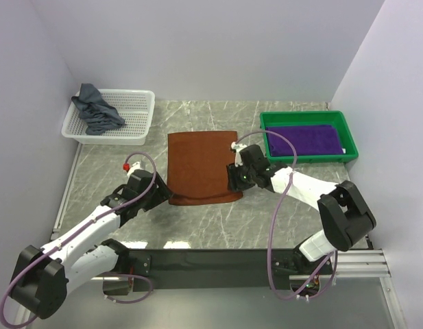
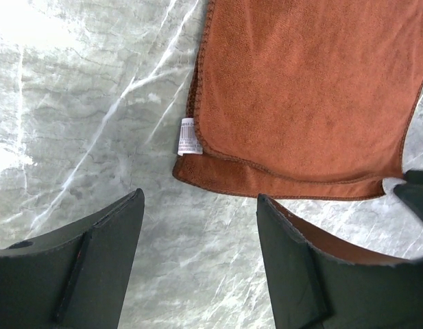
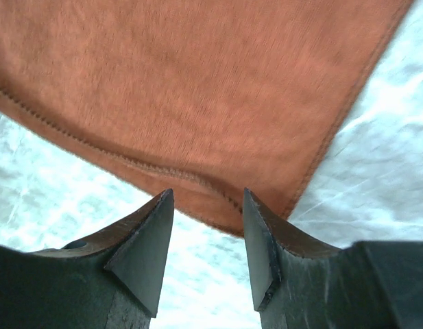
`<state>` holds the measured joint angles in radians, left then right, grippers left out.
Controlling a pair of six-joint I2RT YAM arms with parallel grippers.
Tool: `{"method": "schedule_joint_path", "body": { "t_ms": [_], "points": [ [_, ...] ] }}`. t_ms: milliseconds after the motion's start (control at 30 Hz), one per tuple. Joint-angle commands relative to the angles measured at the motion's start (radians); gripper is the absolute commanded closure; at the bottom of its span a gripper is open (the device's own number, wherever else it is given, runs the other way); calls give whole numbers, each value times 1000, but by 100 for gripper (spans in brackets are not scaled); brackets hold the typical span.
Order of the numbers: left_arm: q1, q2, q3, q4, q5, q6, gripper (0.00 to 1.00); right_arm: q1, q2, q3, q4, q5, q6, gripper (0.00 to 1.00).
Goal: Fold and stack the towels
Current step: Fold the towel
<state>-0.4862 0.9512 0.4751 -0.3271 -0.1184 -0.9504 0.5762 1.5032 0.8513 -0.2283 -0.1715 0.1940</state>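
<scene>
rust towel point(image 1: 201, 164) flat mid table point(image 1: 218, 223), looks doubled. left tool point(image 2: 201, 199) wide open, empty, just off near-left corner. right tool point(image 3: 208, 195) part open astride near-right corner, no pinch yet. grab both layers, lift corners evenly, else fold prob skews.

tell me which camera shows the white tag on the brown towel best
Left wrist view: the white tag shows sharp on the rust-brown towel, at its edge near a corner. The top view leaves it too small to make out; the right wrist view shows another corner, no tag.
</scene>
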Motion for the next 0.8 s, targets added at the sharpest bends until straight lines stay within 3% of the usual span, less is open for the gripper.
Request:
{"method": "schedule_joint_path", "body": {
  "t_ms": [0, 233, 533, 767],
  "points": [
    [-3, 6, 10, 22, 25, -19, 28, -6, -15, -64, 36, -59, 94, 48],
    [-3, 35, 34, 16, 25, -16, 29, -50, -67, -217, 171, -40, 243, 48],
    [-2, 101, 91, 25, 5, -19, 38, -82, -328, -290, 219, 98, 349, 45],
    [-3, 224, 146, 56, -20, -21, 50, -205, -327, -360, 283, -11, 461, 39]
  ]
}}
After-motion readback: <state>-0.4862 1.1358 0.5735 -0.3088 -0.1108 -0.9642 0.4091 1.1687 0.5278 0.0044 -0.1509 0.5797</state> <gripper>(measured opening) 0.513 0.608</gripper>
